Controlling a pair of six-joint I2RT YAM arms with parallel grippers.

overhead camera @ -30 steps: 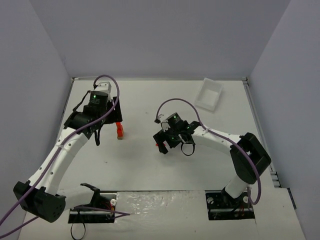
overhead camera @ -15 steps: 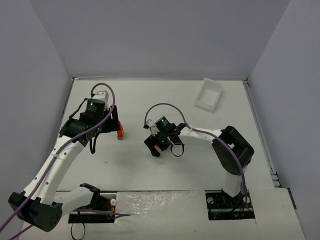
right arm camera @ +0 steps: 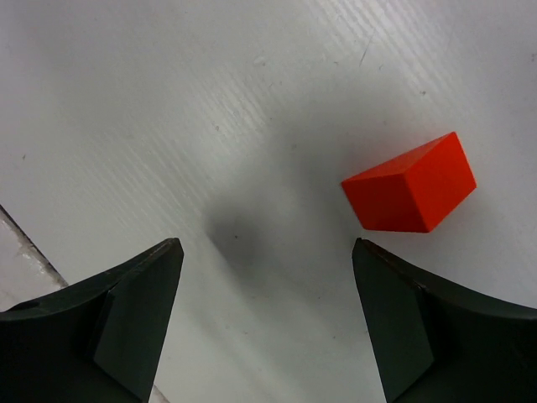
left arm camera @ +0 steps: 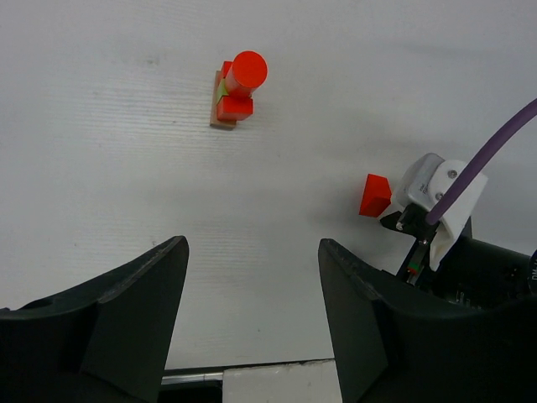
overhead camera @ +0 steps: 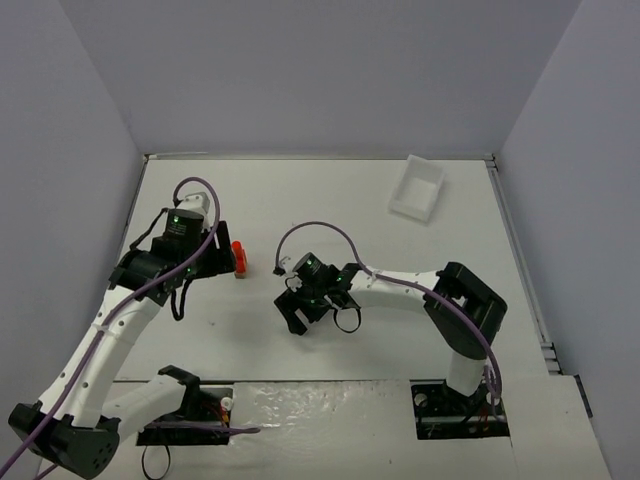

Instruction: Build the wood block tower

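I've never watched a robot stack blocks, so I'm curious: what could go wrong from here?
The loose red block sits off-centre, toward one side of the open right tool, so closing might shove it rather than grip it. The wood block tower is narrow and unevenly stacked; the left tool, close by, could topple it.

1. Looked like a robotics lab test cell, not a home or a shop.
2. Was boxed in by plain grey panels (overhead camera: 320, 70) around a white table (overhead camera: 300, 190).
3. Held a left arm (overhead camera: 110, 330) and a right arm (overhead camera: 400, 285), both white, bolted at the near edge and trailing purple cables (overhead camera: 320, 228).
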